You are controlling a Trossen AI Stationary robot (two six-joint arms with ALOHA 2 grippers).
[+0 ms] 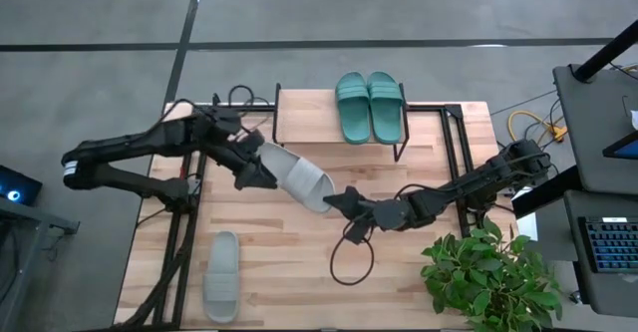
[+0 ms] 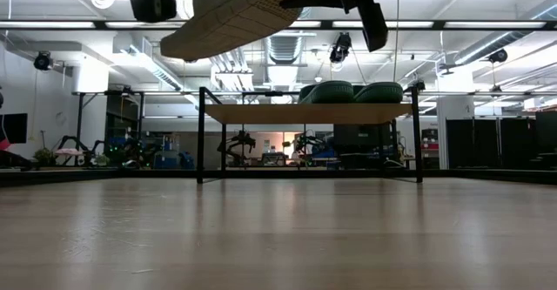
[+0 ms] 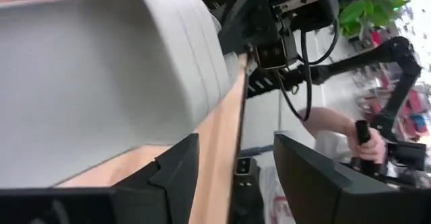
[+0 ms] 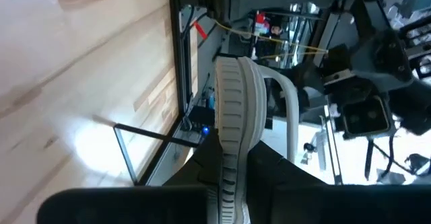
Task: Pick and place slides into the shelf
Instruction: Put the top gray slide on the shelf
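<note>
A light grey slide [image 1: 294, 177] hangs in the air over the middle of the table, sole down in the low view [image 2: 235, 11], with my right gripper [image 1: 331, 200] shut on its right-hand end. My left gripper [image 1: 255, 175] is open beside the slide's other end; in its wrist view the fingers [image 3: 178, 173] stand apart below the slide [image 3: 101, 69] with nothing between them. A second grey slide [image 1: 221, 275] lies sole-down near the table's front left. The teal pair [image 1: 369, 106] rests on the plank top of the shelf [image 1: 309, 113] at the far edge. My right gripper pinches the grey slide's sole at its end [image 4: 232, 173] between the two fingers, one on each flat face, the sole's ribbed rim showing edge-on between them. The fingers come nearly level from the table's right and lie along the slide. The slide is lifted clear and tilted.
A potted plant [image 1: 488, 277] stands at the near right corner. A black cable loop [image 1: 349, 257] hangs in the air from the right arm. The shelf's left half is bare plank. Beyond the table, a person's hand [image 3: 360, 140] shows in the left wrist view.
</note>
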